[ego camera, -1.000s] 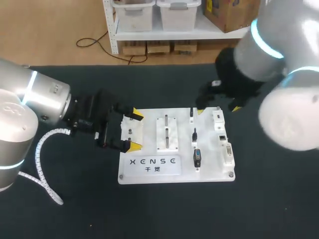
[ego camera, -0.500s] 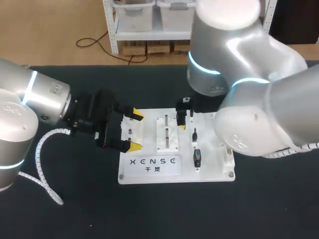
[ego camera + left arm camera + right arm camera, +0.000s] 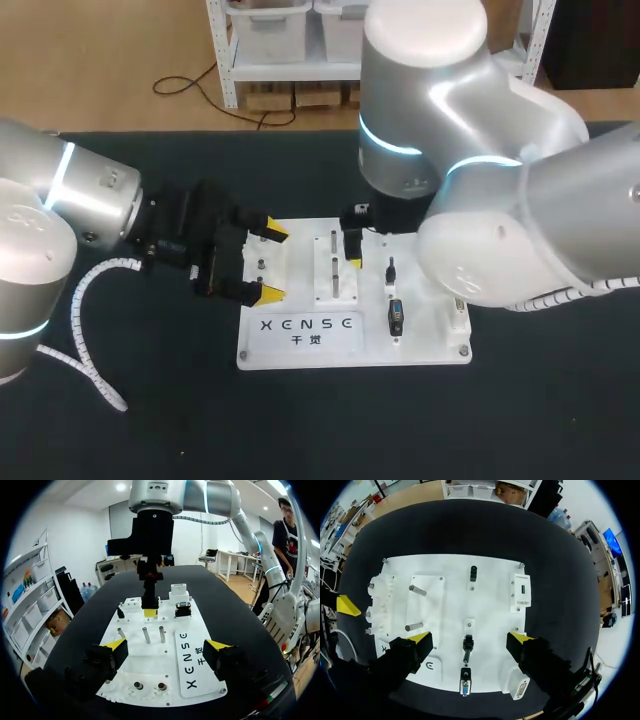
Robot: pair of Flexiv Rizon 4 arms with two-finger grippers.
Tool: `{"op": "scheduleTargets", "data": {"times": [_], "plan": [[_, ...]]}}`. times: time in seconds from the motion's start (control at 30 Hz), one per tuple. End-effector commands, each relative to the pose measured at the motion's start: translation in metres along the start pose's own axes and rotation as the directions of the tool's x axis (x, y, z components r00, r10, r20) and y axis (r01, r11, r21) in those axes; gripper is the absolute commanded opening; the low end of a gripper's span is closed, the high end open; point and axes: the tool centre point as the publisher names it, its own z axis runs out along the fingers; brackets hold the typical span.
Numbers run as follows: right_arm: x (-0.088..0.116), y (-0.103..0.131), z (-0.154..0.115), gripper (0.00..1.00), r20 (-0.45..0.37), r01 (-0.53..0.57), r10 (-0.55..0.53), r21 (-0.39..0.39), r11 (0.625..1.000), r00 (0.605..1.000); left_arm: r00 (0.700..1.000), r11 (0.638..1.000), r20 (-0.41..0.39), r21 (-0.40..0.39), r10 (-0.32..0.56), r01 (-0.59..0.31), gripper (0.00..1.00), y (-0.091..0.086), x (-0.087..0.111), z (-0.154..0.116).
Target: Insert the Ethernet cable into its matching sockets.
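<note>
Dark tabletop (image 3: 150, 420) in the head view, with a white board (image 3: 300, 352) at its middle. At the board's left edge, left gripper (image 3: 270, 262), fingers wide apart, clamped on nothing. Bulky right arm (image 3: 470, 200) over the board's far right part, hiding the sockets beneath. Only one of its yellow-tipped fingers (image 3: 354, 260) in sight, just beside the two metal posts (image 3: 333, 268). Near the arm's edge, Ethernet cable (image 3: 390, 270), a short black lead standing on the board, plug too small to make out. Close by, toward the near edge, a black-and-blue connector (image 3: 396, 318).

Left wrist view: board under and ahead of the left fingers (image 3: 114, 652), posts between and ahead of the tips. Beyond the posts, right gripper (image 3: 150, 611) hanging over the board, blocking part of the row behind it.

Right wrist view: straight down on the board. Right fingers (image 3: 417, 642) spread wide, holding nothing, with the Ethernet cable (image 3: 467, 649) on the board between the tips, touched by neither. Ahead, a white socket block (image 3: 522, 591). Behind the cable, the connector, then a second white block (image 3: 516, 686) partly hidden by one finger.
</note>
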Motion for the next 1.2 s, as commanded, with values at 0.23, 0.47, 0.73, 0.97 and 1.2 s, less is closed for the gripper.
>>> {"op": "scheduleTargets", "data": {"times": [0.23,0.47,0.73,0.97,1.2], "plan": [[0.004,0.001,0.004,0.92,-0.012,0.007,-0.008,-0.025,1.000,1.000,1.000,1.000,0.004,-0.001,0.002,-0.002,1.00,0.000,0.002,0.000],[0.008,-0.001,0.008,0.65,-0.024,0.020,-0.021,-0.036,0.999,0.999,1.000,1.000,0.004,-0.001,0.002,-0.002,1.00,0.000,0.002,0.000],[0.010,-0.001,0.013,0.54,-0.032,0.035,-0.036,-0.049,0.998,0.999,1.000,1.000,0.004,-0.001,0.002,-0.002,1.00,0.000,0.002,0.000],[0.010,-0.001,0.015,0.30,-0.031,0.049,-0.051,-0.054,0.997,0.998,1.000,1.000,0.004,-0.001,0.002,-0.002,1.00,0.000,0.002,0.000],[0.010,0.000,0.015,0.00,-0.031,0.073,-0.076,-0.069,0.995,0.997,1.000,1.000,0.004,-0.001,0.002,-0.002,1.00,0.000,0.002,0.000]]}}
